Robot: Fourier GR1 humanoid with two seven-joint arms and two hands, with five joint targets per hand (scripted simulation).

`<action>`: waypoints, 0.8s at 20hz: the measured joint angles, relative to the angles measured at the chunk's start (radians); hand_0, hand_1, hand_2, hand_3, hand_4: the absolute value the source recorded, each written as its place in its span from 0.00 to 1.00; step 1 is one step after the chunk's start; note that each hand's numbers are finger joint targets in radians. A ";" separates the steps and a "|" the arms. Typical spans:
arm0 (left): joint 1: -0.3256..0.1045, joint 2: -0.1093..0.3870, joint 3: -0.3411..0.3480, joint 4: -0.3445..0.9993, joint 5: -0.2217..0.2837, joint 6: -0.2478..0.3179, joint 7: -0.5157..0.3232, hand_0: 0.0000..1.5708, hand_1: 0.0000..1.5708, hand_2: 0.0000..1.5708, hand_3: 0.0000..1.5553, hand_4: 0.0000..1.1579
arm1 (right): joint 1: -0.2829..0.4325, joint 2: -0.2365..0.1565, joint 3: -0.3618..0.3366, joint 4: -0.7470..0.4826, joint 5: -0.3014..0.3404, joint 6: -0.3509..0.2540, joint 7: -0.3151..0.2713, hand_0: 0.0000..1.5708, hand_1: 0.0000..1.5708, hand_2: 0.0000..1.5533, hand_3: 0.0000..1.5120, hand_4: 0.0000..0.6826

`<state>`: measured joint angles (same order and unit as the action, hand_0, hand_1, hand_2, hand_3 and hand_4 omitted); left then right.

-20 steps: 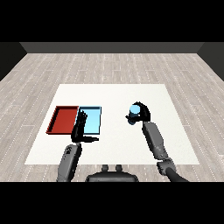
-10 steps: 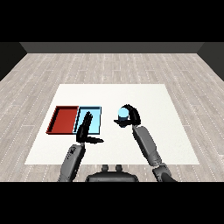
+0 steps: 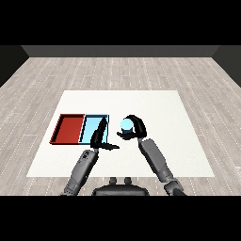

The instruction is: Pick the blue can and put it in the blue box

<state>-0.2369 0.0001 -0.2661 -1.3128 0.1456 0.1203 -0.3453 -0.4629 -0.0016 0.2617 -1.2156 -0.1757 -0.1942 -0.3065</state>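
Plainly, with the small light-blue cylindrical can (image 3: 126,125) near the frame's centre, enclosed by the curled right hand (image 3: 134,128) just right of the shallow light blue tray (image 3: 89,127), an early release risks missing it, or hitting the straight-fingered left hand (image 3: 100,138) over its right edge.

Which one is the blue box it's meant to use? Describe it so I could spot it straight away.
On the white table, look at the left part, where two shallow trays lie side by side. The blue box is the right one of the pair, light blue, with the robot's left hand over its near right corner. Its neighbour, the red tray, differs only in colour.
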 measured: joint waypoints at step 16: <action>-0.184 0.000 -0.136 0.275 0.142 0.125 -0.050 0.00 0.00 0.00 0.00 0.00 | -0.025 0.001 0.067 -0.039 -0.015 -0.014 0.016 0.89 0.89 0.94 0.94 1.00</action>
<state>-0.4206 0.0000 -0.4018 -1.0382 0.2879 0.2453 -0.3958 -0.4876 -0.0011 0.3288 -1.2545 -0.1903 -0.2087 -0.2904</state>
